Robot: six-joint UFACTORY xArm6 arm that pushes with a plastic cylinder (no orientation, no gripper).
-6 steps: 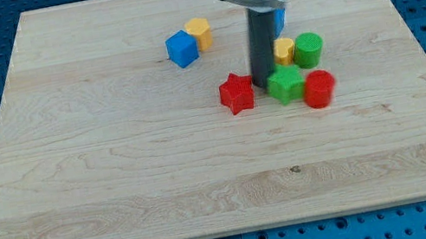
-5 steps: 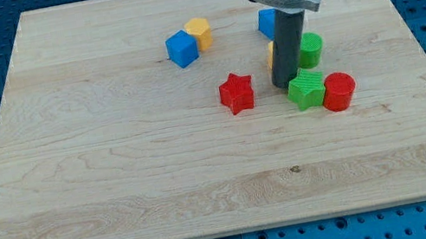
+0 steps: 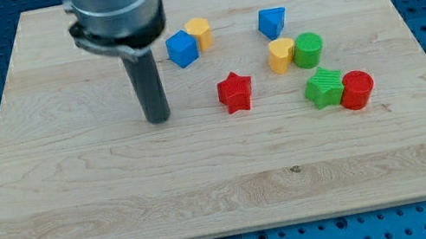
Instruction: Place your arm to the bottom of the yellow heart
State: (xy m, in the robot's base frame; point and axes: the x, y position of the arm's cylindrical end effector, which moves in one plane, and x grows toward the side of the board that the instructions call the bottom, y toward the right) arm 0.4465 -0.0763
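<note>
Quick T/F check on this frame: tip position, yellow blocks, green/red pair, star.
1. My tip touches the red star. False: it stands apart, to the star's left in the view.
2. The blue cube and a yellow block sit touching near the view's top. True.
3. The green cylinder sits beside another yellow block, on its right in the view. True.
4. The green star is alone, far from any red block. False: the red cylinder is right against it.
5. My tip is just below the yellow block next to the green cylinder. False: it is far to the view's left of it.
</note>
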